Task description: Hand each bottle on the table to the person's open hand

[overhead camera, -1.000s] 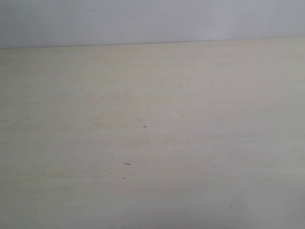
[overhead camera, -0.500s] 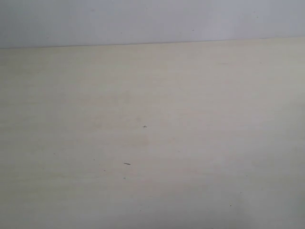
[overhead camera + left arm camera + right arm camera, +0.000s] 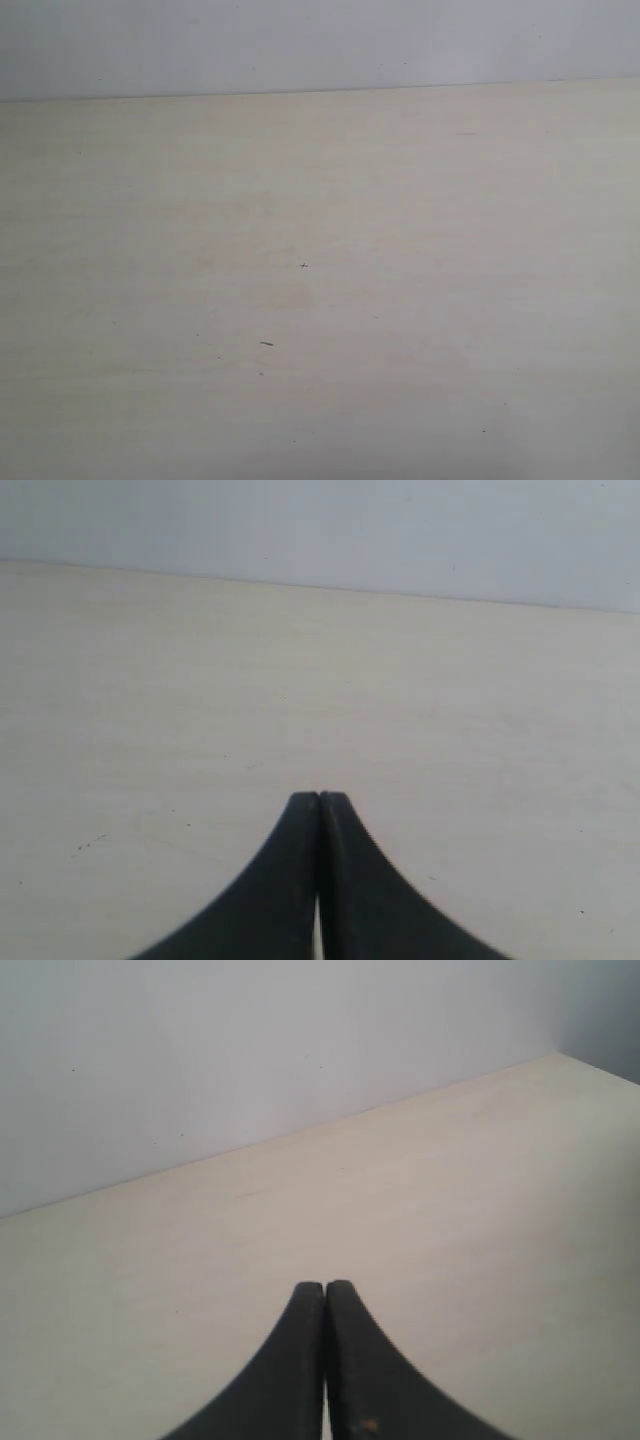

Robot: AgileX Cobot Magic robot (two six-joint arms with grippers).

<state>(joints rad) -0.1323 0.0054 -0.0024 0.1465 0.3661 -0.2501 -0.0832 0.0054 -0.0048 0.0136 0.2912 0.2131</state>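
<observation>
No bottle and no hand show in any view. The pale beige table (image 3: pixel 400 250) fills the exterior view, with only a few tiny dark specks on it, and neither arm reaches into that view. In the left wrist view my left gripper (image 3: pixel 319 796) is shut, its black fingers pressed together with nothing between them, above bare table (image 3: pixel 450 700). In the right wrist view my right gripper (image 3: pixel 325 1284) is likewise shut on nothing, over bare table (image 3: pixel 480 1190).
A plain pale grey wall (image 3: pixel 320 45) runs along the table's far edge. In the right wrist view the wall (image 3: pixel 250 1050) meets the table, and a table corner (image 3: pixel 560 1056) shows at the far side.
</observation>
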